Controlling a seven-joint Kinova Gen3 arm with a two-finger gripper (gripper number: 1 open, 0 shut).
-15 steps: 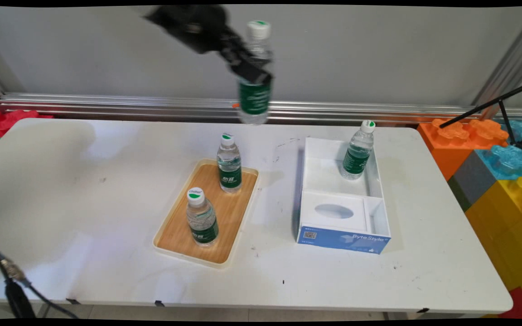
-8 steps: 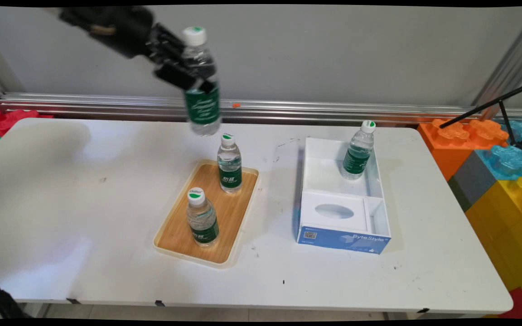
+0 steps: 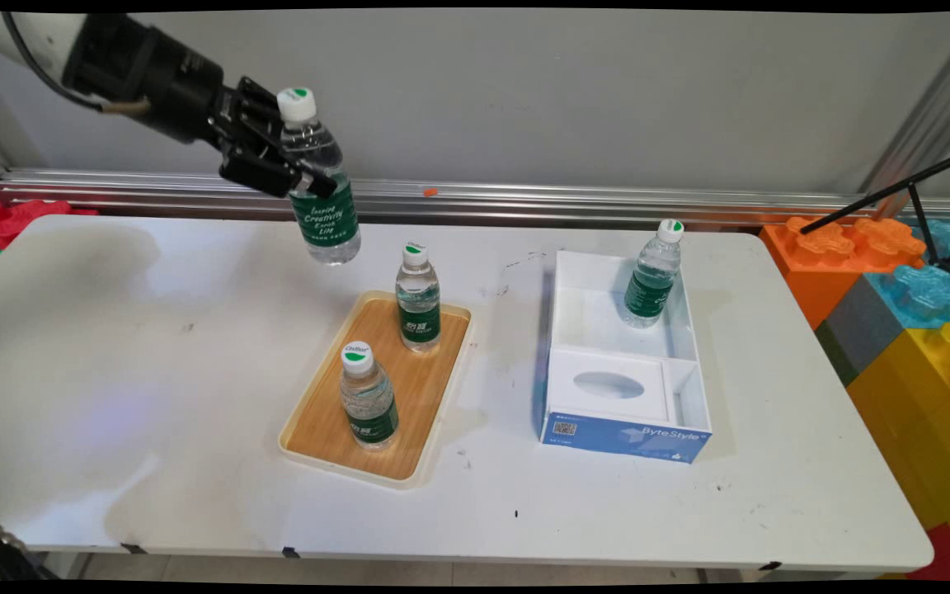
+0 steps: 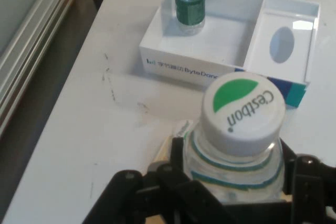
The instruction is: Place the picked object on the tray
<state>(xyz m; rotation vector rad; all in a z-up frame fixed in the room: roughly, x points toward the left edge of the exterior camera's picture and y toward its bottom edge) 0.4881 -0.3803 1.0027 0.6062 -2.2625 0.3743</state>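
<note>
Gripper (image 3: pixel 298 169) clamping a water bottle (image 3: pixel 322 194) by its upper body, fingers closed against the clear plastic just above the green label, white cap (image 4: pixel 244 108) with a green leaf mark filling the hand view. Holding the bottle in the air, tilted slightly, above the table (image 3: pixel 153 355) near its far edge, up and to the left of the wooden tray (image 3: pixel 421 388). Standing upright on that tray: one bottle (image 3: pixel 418 299) at the far end, another bottle (image 3: pixel 367 398) at the near end, well apart from each other. Sitting to the right of the tray, a white open box (image 3: pixel 582 309) with a blue front, carrying a fourth bottle (image 3: pixel 651 276) in its far compartment, leaning a little
</note>
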